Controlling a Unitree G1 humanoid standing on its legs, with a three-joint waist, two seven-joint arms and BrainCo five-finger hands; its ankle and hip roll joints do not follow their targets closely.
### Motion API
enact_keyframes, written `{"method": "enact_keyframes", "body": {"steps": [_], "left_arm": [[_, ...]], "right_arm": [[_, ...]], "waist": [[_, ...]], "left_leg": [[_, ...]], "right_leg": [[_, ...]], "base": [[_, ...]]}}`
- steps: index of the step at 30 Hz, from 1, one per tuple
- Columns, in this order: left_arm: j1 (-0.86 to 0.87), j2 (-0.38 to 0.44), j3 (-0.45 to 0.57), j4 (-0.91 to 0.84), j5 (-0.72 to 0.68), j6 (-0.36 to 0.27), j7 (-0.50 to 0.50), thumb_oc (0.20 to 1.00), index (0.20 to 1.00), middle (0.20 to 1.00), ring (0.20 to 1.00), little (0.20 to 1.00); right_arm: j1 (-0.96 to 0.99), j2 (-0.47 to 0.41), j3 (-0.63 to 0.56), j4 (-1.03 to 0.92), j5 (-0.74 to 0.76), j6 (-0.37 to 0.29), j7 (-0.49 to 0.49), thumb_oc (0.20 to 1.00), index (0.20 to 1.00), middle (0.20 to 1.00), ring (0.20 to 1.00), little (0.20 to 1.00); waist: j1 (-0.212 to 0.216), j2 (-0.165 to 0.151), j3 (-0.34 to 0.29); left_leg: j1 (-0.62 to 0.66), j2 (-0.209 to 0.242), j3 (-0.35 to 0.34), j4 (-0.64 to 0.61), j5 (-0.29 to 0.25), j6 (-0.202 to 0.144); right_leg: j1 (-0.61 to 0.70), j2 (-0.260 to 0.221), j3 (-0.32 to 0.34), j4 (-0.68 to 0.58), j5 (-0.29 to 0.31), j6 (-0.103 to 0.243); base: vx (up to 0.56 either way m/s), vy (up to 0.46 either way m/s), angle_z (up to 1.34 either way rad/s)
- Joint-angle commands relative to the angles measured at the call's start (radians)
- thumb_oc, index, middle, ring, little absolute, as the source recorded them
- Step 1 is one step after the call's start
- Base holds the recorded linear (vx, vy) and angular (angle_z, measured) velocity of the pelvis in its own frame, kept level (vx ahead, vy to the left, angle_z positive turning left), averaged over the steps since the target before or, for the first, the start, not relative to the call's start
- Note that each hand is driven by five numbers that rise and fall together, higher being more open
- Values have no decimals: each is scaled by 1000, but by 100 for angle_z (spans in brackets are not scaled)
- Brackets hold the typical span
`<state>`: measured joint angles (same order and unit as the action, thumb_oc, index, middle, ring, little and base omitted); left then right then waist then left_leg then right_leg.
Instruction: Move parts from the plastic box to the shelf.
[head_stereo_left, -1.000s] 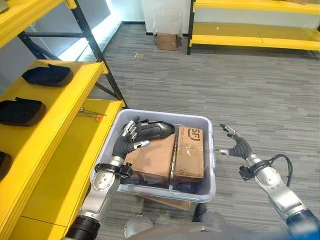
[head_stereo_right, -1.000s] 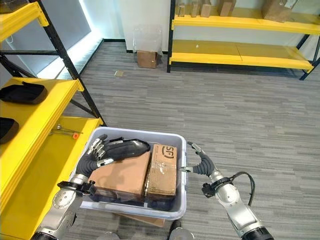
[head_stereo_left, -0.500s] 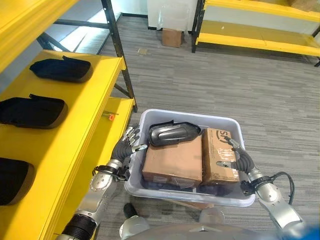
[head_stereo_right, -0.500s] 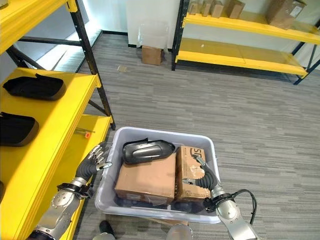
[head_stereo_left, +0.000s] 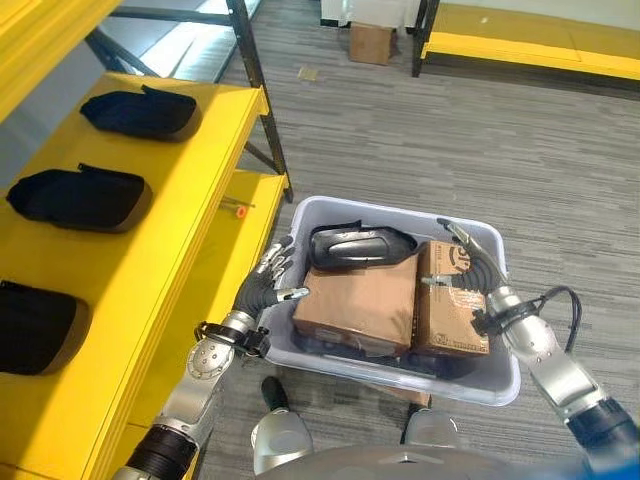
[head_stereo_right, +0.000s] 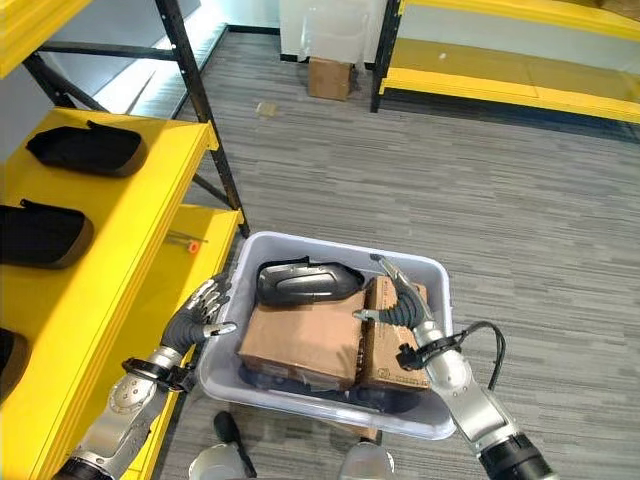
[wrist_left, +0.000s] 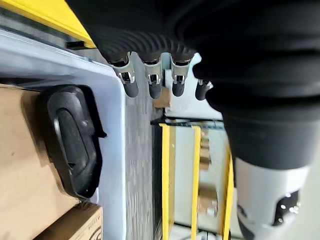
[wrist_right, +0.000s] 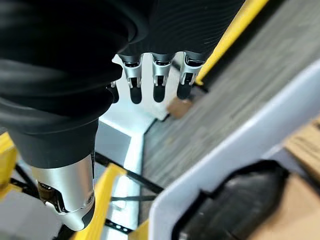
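Eye views: plastic box (head_stereo_left: 506, 372) on the floor right of the yellow shelf (head_stereo_left: 175, 215), holding 1 black part (head_stereo_left: 358, 245) at its far end atop 2 cardboard boxes (head_stereo_left: 362, 303); 3 black parts (head_stereo_left: 75, 196) on the shelf. Left hand (head_stereo_left: 270, 283), fingers spread, at the box's left rim; right hand (head_stereo_left: 470, 277), spread, over the right carton. Wrist views: left hand's fingers (wrist_left: 151, 85) and right hand's fingers (wrist_right: 157, 82) extended, empty.

**Grey floor, yellow racking**

Grey striped carpet (head_stereo_left: 480, 140) covers the floor. A yellow rack (head_stereo_right: 500, 60) with dark uprights lines the far side; a small cardboard box (head_stereo_right: 328, 76) sits beside it, near a white wall (head_stereo_right: 330, 28).
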<state>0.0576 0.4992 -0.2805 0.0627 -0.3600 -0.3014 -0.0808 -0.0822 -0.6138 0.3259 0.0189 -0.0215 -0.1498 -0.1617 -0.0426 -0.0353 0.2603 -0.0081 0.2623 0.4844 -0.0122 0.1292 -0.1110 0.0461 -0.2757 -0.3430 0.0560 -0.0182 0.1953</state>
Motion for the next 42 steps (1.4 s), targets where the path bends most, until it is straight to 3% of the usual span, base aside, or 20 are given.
{"method": "enact_keyframes", "body": {"steps": [1, 3, 6, 9, 11, 15, 20, 26, 28, 32, 37, 40, 42], "left_arm": [[-101, 42, -7, -57, 149, -124, 50, 1000, 1000, 1000, 1000, 1000], [-166, 62, -30, -59, 236, -119, 120, 1000, 1000, 1000, 1000, 1000], [-236, 75, -58, -48, 357, -63, 204, 1000, 1000, 1000, 1000, 1000], [-357, 102, -120, 23, 458, 52, 295, 1000, 1000, 1000, 1000, 1000], [-386, 107, -136, 40, 467, 76, 308, 1000, 1000, 1000, 1000, 1000], [-561, 116, -234, 132, 514, 197, 357, 1000, 1000, 1000, 1000, 1000], [-680, 99, -289, 197, 527, 266, 378, 1000, 1000, 1000, 1000, 1000], [-811, 31, -354, 319, 530, 376, 432, 1000, 1000, 1000, 1000, 1000], [-825, 3, -357, 373, 520, 409, 487, 1000, 1000, 1000, 1000, 1000], [-798, -28, -320, 443, 547, 451, 573, 1000, 1000, 1000, 1000, 1000], [-790, -28, -265, 507, 503, 414, 634, 1000, 1000, 1000, 1000, 1000], [-797, -28, -229, 536, 528, 432, 658, 1000, 1000, 1000, 1000, 1000], [-797, -16, -193, 569, 540, 442, 732, 1000, 1000, 1000, 1000, 1000]], "right_arm": [[-12, -19, 4, -51, 40, -43, -20, 1000, 1000, 1000, 1000, 1000], [-24, -21, 17, -62, 63, -50, -26, 1000, 1000, 1000, 1000, 1000], [-35, -15, 16, -84, 116, -43, -24, 1000, 1000, 1000, 1000, 1000], [-56, -21, 4, -183, 148, -53, 34, 1000, 1000, 1000, 1000, 1000], [-65, -25, 0, -211, 150, -44, 48, 1000, 1000, 1000, 1000, 1000], [-159, -50, -4, -290, 164, 18, 90, 1000, 1000, 1000, 1000, 1000], [-240, -47, 12, -282, 191, 76, 76, 1000, 1000, 1000, 1000, 1000], [-332, -8, 22, -230, 196, 101, 61, 1000, 1000, 1000, 1000, 1000], [-362, -1, 23, -232, 175, 157, 71, 1000, 1000, 1000, 1000, 1000], [-358, 12, 19, -211, 168, 161, 39, 1000, 1000, 1000, 1000, 1000], [-339, 17, 2, -223, 168, 160, 26, 1000, 1000, 1000, 1000, 1000], [-329, 22, -15, -230, 165, 167, 39, 1000, 1000, 1000, 1000, 1000], [-330, 17, -22, -232, 167, 170, 28, 1000, 1000, 1000, 1000, 1000]], "waist": [[-14, 5, -8], [-37, 15, -5], [-65, 26, 0], [-119, 40, 27], [-130, 42, 35], [-178, 47, 110], [-198, 47, 166], [-217, 36, 242], [-222, 32, 259], [-218, 26, 260], [-216, 20, 260], [-215, 19, 260], [-210, 15, 260]], "left_leg": [[34, 64, -16, 90, -102, -9], [36, 69, -6, 96, -102, -11], [39, 70, 8, 101, -106, -11], [26, 71, 30, 118, -120, -10], [21, 70, 34, 121, -123, -11], [-29, 68, 50, 148, -142, -13], [-86, 69, 48, 190, -155, -17], [-173, 69, 38, 270, -182, -15], [-194, 72, 37, 288, -186, -18], [-252, 73, 37, 304, -185, -21], [-301, 76, 35, 318, -183, -25], [-338, 81, 31, 328, -178, -30], [-371, 85, 27, 335, -172, -37]], "right_leg": [[-79, 20, 22, 120, -49, -55], [-89, 19, 38, 125, -47, -55], [-105, 18, 61, 132, -45, -51], [-154, 11, 107, 158, -45, -40], [-167, 10, 118, 163, -46, -38], [-264, 3, 175, 207, -47, -25], [-339, 5, 205, 245, -49, -23], [-423, 6, 231, 287, -46, -21], [-442, 9, 237, 290, -44, -22], [-497, 9, 240, 292, -39, -20], [-543, 17, 238, 297, -34, -22], [-577, 21, 233, 302, -31, -24], [-606, 23, 230, 302, -25, -27]], "base": [[47, -9, -3], [45, 18, -8], [41, 39, -27], [-18, 83, -30], [-62, 72, -39], [-143, 85, -31], [-125, 34, -14], [-112, -11, -15], [-61, -9, -4], [-69, -38, -10], [-42, -39, -4], [-43, -44, -1], [-52, -49, 0]]}}
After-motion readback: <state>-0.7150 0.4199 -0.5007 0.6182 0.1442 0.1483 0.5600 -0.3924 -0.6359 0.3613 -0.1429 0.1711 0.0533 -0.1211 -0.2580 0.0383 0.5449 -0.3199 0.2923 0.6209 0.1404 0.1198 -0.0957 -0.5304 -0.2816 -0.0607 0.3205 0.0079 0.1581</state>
